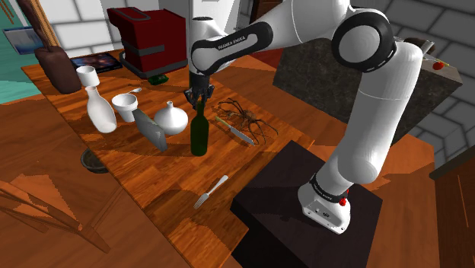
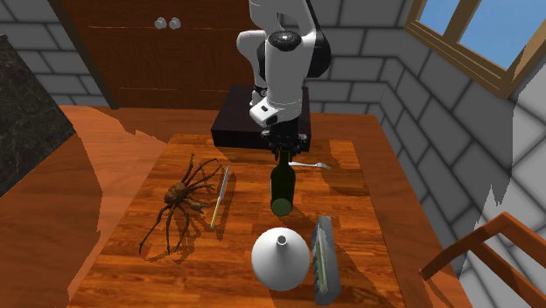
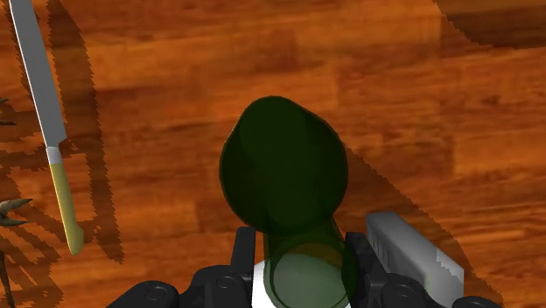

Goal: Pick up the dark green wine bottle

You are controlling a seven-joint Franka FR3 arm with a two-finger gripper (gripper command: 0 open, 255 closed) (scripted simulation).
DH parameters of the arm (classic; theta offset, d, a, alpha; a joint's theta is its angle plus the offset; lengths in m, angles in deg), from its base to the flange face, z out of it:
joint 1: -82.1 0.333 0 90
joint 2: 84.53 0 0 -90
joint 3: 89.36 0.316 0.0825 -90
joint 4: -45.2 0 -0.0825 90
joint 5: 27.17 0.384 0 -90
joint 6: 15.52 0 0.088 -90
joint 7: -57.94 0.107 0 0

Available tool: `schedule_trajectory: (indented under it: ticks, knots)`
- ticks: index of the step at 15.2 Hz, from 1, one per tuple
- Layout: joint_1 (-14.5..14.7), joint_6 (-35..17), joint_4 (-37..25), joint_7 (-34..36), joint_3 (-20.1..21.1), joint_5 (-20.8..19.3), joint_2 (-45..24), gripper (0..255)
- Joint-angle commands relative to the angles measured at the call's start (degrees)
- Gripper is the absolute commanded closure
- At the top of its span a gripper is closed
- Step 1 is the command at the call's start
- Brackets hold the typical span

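Observation:
The dark green wine bottle (image 1: pixel 199 137) stands upright on the wooden table (image 1: pixel 152 183), near its middle. My gripper (image 1: pixel 199 102) comes straight down over the bottle's top, and its fingers clasp the neck from both sides. From the second exterior view the bottle (image 2: pixel 282 188) stands just below the gripper (image 2: pixel 281 157), in front of the black stand. Looking down along the gripper (image 3: pixel 300 258), the bottle (image 3: pixel 280 184) widens below the fingers (image 3: pixel 245 254), and its rim fills the gap between them.
Beside the bottle are a round white vase (image 1: pixel 172 118) and a grey slab (image 1: pixel 152 130). A toy spider (image 1: pixel 245 118) and a knife (image 1: pixel 236 131) lie on its other side. A fork (image 1: pixel 211 190) lies near the table's front edge. A red machine (image 1: pixel 148 36) stands at the back.

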Motion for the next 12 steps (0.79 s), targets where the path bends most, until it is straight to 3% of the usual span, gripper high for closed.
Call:
schedule_trajectory:
  ticks: [1, 5, 12]
  knots:
    - [0.0, 0.0, 0.1, 0.0, 0.0, 0.0, 0.0, 255]
    - [0.0, 0.0, 0.0, 0.0, 0.0, 0.0, -0.1, 255]
    - [0.0, 4.7, -2.4, 0.0, 0.1, 0.2, 2.2, 255]
